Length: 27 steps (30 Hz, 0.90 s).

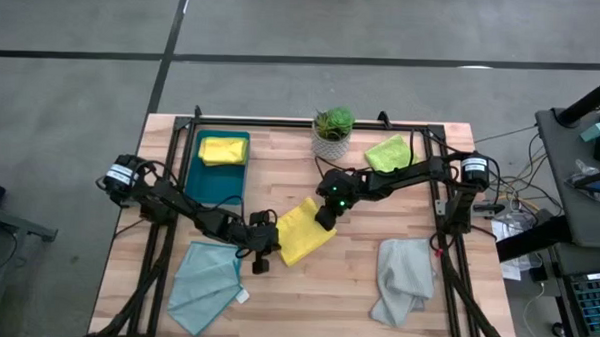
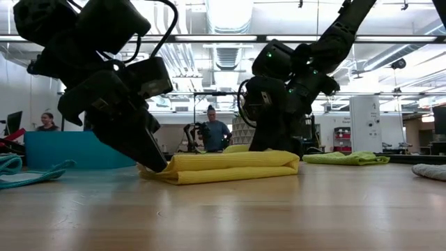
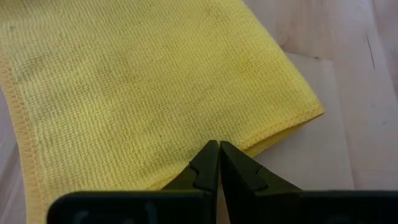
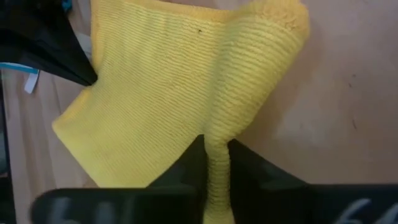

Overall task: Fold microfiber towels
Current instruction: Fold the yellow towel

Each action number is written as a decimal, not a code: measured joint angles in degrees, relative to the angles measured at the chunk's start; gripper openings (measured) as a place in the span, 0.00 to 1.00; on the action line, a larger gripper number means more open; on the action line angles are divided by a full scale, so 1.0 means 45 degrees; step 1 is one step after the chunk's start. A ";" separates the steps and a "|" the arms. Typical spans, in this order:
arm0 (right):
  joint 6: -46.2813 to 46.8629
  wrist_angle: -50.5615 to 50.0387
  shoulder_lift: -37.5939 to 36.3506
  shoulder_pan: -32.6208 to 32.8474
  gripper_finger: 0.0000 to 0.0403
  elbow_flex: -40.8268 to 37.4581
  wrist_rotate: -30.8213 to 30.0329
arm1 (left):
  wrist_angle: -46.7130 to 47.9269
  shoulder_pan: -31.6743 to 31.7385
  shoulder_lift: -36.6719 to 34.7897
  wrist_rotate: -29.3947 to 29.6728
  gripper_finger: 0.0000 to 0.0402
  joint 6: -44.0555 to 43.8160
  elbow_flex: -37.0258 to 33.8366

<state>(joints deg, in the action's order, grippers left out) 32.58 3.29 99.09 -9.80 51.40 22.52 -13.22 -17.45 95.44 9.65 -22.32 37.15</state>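
Folded yellow microfiber towel lies mid-table on the pale wood-plank tabletop, a flat doubled cloth w/ both grippers at it. Left gripper: jaws shut tight, tips together, sitting on the towel's near stitched hem; whether any cloth is actually pinched between the tips can't be told from the wrist view, looks more like pressing on top. In low view that gripper's tips meet the towel's end right at table level. Right gripper: jaws closed on a bunched ridge of the same yellow towel, fabric squeezed into a narrow pleat between the two fingers and fanning out wide beyond them; opposite end of the cloth from the left jaws. Other cloths, all well apart from both sets of jaws: light teal microfiber towel w/ small white tag spread flat on the left gripper's side, near the table's front edge; pale grey microfiber towel rumpled on the right arm's side; lime green microfiber towel behind the right arm near the back edge; second yellow microfiber towel folded inside a rigid dark teal plastic tray. Small green potted plant in white pot stands at back, just beyond the right gripper. Two people visible far off in the room.
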 joint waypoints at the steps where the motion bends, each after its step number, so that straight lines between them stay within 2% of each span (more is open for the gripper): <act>1: 0.0000 0.0000 0.0000 0.0000 0.04 0.0000 0.0000 | -0.0003 0.0000 0.0000 0.0000 0.00 0.0004 0.0000; 6: -0.0002 -0.0166 -0.0015 -0.0002 0.03 0.0056 0.0000 | -0.0003 0.0005 0.0000 0.0000 0.00 0.0023 0.0000; 11: -0.0649 -0.2210 -0.0015 -0.0053 0.02 0.0817 -0.0147 | 0.0029 0.0005 -0.0115 0.0002 0.00 0.0029 -0.0005; 15: -0.1713 -0.4913 -0.0015 -0.0058 0.02 0.1982 -0.1588 | 0.0036 0.0019 -0.0286 -0.0029 0.00 0.0086 -0.0005; 19: -0.2780 -0.7518 -0.0015 -0.0049 0.02 0.3319 -0.3598 | 0.0040 0.0029 -0.0335 -0.0024 0.00 0.0096 0.0000; 24: -0.3489 -0.9273 -0.0015 0.0049 0.02 0.4664 -0.5030 | -0.0150 0.0042 -0.0049 0.0359 0.00 0.0128 -0.0005; 27: -0.3598 -0.9774 -0.0006 0.0188 0.02 0.5250 -0.5415 | -0.1226 0.0053 0.0375 0.0803 0.00 0.0456 -0.0005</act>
<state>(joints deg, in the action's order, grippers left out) 16.39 -40.69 99.06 -8.96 75.02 -1.84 -18.74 -17.21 97.13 13.26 -20.27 37.12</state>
